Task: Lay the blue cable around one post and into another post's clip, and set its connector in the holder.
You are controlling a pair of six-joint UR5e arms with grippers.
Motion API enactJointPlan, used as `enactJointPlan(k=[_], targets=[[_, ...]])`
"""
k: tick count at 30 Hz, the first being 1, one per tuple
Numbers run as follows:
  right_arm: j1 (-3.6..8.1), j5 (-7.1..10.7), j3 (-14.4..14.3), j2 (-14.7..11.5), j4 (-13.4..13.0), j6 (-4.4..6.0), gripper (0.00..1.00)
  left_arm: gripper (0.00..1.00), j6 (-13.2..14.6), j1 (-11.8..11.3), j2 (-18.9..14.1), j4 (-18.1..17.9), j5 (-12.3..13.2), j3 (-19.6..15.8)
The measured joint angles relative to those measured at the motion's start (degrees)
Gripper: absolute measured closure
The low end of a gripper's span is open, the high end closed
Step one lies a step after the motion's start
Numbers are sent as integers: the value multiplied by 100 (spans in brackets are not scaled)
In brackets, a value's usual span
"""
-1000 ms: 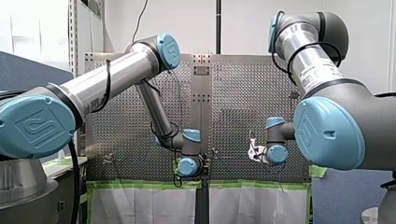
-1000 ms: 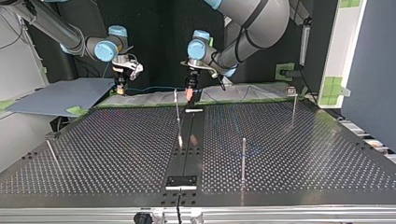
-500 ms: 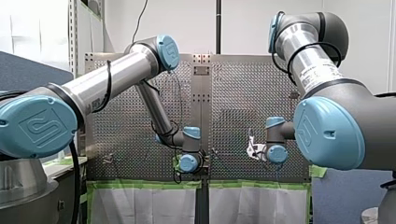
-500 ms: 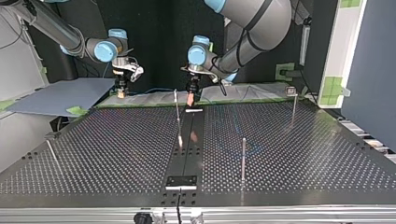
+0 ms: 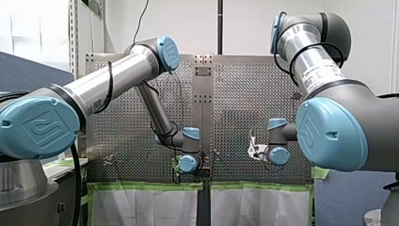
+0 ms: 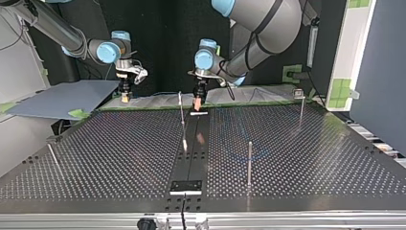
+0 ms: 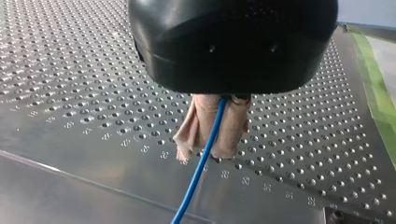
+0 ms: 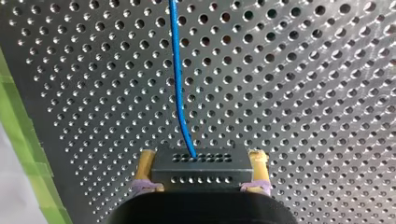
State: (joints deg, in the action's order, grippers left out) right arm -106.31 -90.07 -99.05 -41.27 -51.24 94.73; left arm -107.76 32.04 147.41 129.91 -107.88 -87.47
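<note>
The blue cable (image 7: 194, 182) is off the tabletop (image 6: 297, 158), strung between the 2 grippers along the edge nearest the arms' bases. It ends in the black connector (image 8: 201, 173), which my right gripper (image 8: 201, 162) clamps across its sides with yellow pads (image 8: 258, 161), close to that edge's green tape (image 8: 18, 140). The cable runs straight ahead out of the connector.

Further along, my left gripper (image 7: 208, 148) has its beige pads (image 7: 233, 135) pinched tight on the cable over the middle of the same edge, and the line drops away beneath.

From where I stand, a thin post (image 6: 181, 111) rises just beside the left gripper, so that arm looks the nearer one for the wrap. Across the table the cable is barely a thread between the arms. I can't tell which of the 4 posts carries the clip, nor pick out the holder for sure.
</note>
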Motion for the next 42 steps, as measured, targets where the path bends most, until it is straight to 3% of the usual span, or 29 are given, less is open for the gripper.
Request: enactJointPlan(k=[9,16,23,42], targets=[[-27,31,102,83,67,-46,95,100,1,-34,1,31,55,-1],[-48,7,399,387,354,-145,95,100,1,-16,1,40,64,-4],[-39,12,618,573,613,-154,95,100,1,-32,1,28,62,-1],[2,-100,836,596,638,-153,95,100,-44,-154,1,233,90,204]])
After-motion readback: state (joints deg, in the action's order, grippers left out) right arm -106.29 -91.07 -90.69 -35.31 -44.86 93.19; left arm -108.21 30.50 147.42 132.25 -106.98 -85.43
